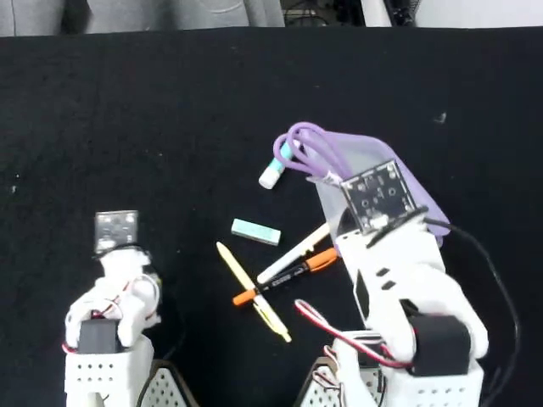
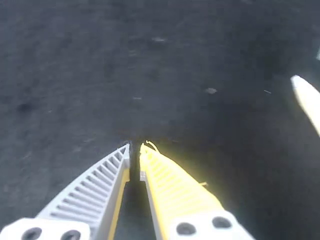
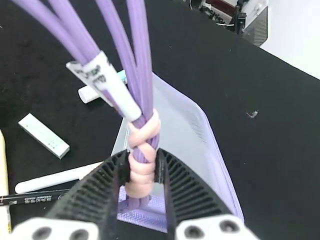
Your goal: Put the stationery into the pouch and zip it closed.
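High view: the pouch lies on the counter, with the pens loose beside it. Left wrist view: left pincer together, empty. Right wrist view: right pincer clamped on the pouch's cord (not its mouth), so a pull could drag the pouch away from the pens.

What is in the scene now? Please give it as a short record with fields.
left end effector: shut, empty, over the table
right end effector: shut on the pouch strap
pouch: purple mesh, on the table
outside pouch: teal block, yellow pen, orange-capped marker, white pen, white tube
progress: five items lie outside the pouch
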Tool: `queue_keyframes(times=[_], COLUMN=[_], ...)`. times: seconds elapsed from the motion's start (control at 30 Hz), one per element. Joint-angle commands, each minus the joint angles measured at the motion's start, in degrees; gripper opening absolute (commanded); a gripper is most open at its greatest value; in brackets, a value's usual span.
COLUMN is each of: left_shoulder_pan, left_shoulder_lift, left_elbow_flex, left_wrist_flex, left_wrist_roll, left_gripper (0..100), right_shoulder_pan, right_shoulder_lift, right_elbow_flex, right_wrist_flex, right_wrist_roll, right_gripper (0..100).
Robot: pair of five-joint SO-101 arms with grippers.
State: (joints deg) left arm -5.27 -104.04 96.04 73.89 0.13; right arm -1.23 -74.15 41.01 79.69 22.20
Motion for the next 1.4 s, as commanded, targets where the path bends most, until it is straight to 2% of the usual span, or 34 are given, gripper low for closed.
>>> queue_keyframes(times=[0.0, 0.3, 0.53, 0.63, 0.7, 0.87, 1.03, 1.1, 1.23, 1.3, 1.37], left_shoulder_pan=[6.4, 18.8, 19.7, 19.7, 19.7, 24.7, 34.4, 37.4, 40.8, 41.4, 41.4], left_shoulder_lift=[-0.4, -0.4, -0.4, -0.5, -0.5, -0.5, -0.5, -0.5, -0.5, -0.5, -0.5], left_elbow_flex=[1.4, 1.4, 1.2, 0.0, -1.8, -8.0, -11.9, -11.8, -10.9, -11.2, -11.2], left_wrist_flex=[-0.9, -0.9, -0.9, -3.9, -3.9, -9.1, -21.4, -25.5, -30.6, -32.4, -34.8], left_wrist_roll=[-0.2, -0.2, -0.4, -0.6, -3.3, -18.5, -19.4, -17.1, -2.3, 3.2, 5.1], left_gripper=[5, 5, 5, 5, 5, 5, 8, 14, 27, 28, 27], right_shoulder_pan=[-0.9, -0.9, -1.0, -1.0, -1.0, -1.6, -8.9, -10.4, -10.3, -10.3, -10.3], right_shoulder_lift=[2.5, 3.4, 3.4, 3.4, 3.5, 3.5, 3.5, 3.5, 3.0, 3.0, 3.0], right_elbow_flex=[-4.1, -4.1, -3.8, -3.7, -3.6, -3.8, -3.9, -4.0, -4.0, -4.0, -4.0], right_wrist_flex=[-3.2, -4.6, -4.6, -4.6, -4.6, -4.7, -4.7, -4.7, -4.7, -4.7, -4.7], right_wrist_roll=[-0.7, -3.7, -3.9, -3.9, -4.0, -4.0, -4.0, -3.9, -3.9, -4.0, -4.0], right_gripper=[1.1, 1.1, 1.1, 1.1, 1.1, 1.1, 1.1, 1.1, 1.1, 1.1, 1.1])
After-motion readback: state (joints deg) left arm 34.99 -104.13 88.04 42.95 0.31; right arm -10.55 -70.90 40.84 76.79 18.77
